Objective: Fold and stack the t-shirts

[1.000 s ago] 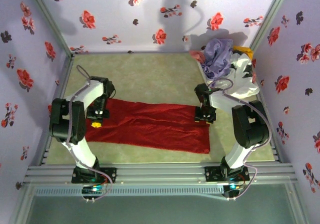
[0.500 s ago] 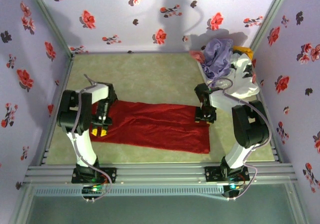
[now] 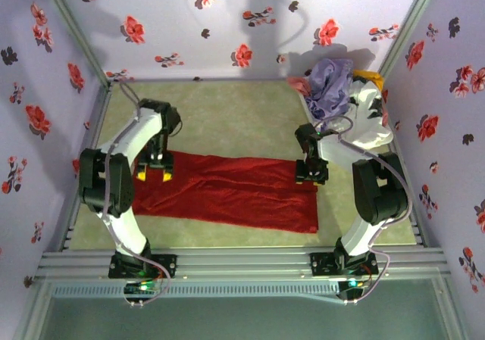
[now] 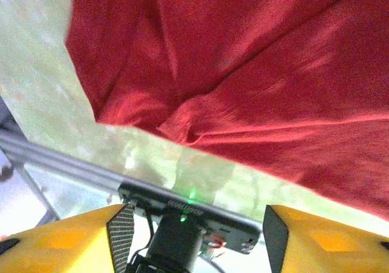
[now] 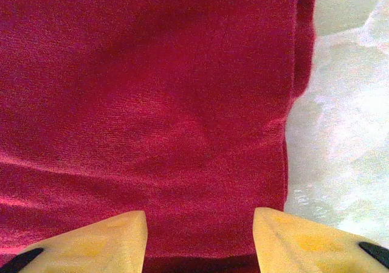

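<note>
While the left gripper and right gripper both hang spread and empty over the red t-shirt, I'd pinch matching edges evenly so the fold lands straight.

The left arm stands up from its base, bends at the elbow and reaches forward. Its wrist tips down. The left gripper points down, and its two yellow fingers are wide apart with nothing between them. The right arm bends up high and reaches in to the left. The right gripper hangs low and points down too. Its yellow fingers are apart as well.
</note>
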Controlling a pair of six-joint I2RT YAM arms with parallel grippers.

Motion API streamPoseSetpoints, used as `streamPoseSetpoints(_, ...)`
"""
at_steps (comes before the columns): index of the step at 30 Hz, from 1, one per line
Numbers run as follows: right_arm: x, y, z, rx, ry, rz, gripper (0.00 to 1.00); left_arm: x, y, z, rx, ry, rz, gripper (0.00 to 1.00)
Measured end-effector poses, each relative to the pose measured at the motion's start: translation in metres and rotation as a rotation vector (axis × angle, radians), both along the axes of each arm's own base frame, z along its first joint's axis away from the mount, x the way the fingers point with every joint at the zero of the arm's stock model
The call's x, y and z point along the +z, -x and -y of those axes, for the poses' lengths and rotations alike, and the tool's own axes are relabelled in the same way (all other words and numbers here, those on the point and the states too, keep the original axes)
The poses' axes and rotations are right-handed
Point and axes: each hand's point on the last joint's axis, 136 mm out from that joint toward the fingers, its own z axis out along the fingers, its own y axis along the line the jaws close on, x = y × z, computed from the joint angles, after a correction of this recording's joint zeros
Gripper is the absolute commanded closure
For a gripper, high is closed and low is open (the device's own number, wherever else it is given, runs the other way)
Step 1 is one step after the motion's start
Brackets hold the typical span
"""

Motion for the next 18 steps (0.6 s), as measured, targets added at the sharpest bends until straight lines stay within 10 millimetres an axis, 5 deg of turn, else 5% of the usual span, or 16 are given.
streamPoseSetpoints(5,0.006,0.0,-0.002,0.002,-0.011,0.001,0.48,0.006,-0.026,0.018,-0.011,0.08,0.142,0.43)
streamPoseSetpoints(12,0.03,-0.008,-0.008,0.004,-0.052,0.056,0.47,-0.057,-0.045,0.041,0.01,0.184,0.172,0.47)
streamPoseSetpoints(18,0.039,-0.005,-0.008,0.004,-0.059,0.064,0.46,-0.078,-0.068,0.053,0.021,0.237,0.234,0.51)
